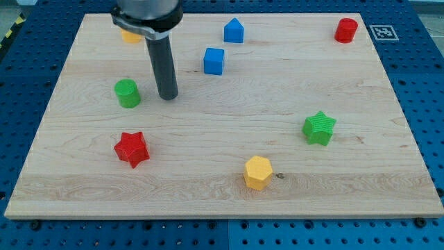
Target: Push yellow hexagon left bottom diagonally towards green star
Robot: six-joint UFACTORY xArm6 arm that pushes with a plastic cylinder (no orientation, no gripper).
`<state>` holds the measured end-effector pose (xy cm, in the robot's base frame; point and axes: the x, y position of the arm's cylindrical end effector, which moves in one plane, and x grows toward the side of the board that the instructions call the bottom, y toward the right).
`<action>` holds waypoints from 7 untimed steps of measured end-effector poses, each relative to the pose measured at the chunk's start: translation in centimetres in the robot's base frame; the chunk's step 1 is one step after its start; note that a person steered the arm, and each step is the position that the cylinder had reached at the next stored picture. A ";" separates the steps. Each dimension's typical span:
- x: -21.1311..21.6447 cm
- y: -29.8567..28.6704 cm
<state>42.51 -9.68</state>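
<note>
The yellow hexagon (pixel 257 172) lies near the view's bottom, right of centre. The green star (pixel 319 128) lies up and to the right of it, a short way off. My tip (pixel 168 96) rests on the board in the upper left part, far from both. It stands just right of a green cylinder (pixel 127 93) and left and below a blue cube (pixel 214 61).
A red star (pixel 131 148) lies at lower left. A blue house-shaped block (pixel 234 30) sits near the top centre. A red cylinder (pixel 345 30) is at top right. A yellow block (pixel 130 35) is partly hidden behind the arm at top left.
</note>
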 end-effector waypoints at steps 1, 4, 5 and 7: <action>0.0 0.0; 3.3 -2.0; 3.3 -2.0; 0.6 -4.6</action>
<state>43.06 -14.25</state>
